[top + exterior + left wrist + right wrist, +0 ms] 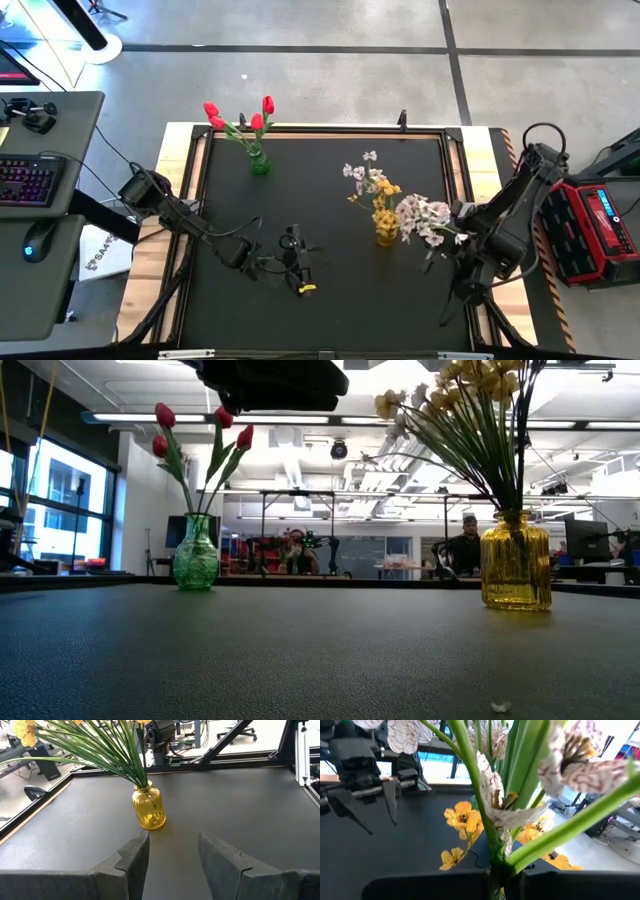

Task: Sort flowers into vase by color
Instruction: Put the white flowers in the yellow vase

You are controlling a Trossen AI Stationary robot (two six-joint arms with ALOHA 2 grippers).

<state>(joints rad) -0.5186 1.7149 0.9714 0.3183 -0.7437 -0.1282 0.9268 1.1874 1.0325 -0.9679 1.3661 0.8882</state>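
Observation:
A green vase with four red tulips stands at the table's far left; it also shows in the low view. A yellow vase at mid-table holds yellow blossoms and white ones; it also shows in the low view and the left wrist view. My right gripper is shut on a bunch of white-pinkish flowers just right of the yellow vase. My left gripper is open and empty left of the yellow vase, near the front. My right gripper pinches the bunch's gathered green stems between its two fingers, close below the blossoms. The fingers come from the table's right. The blossoms spread out beyond the fingertips, above the table and beside the yellow vase. The stems' lower ends are hidden.
A raised frame borders the black table top. Bare mat lies between the two vases and along the near edge. Desks with a keyboard stand left of the table, and people sit in the room behind.

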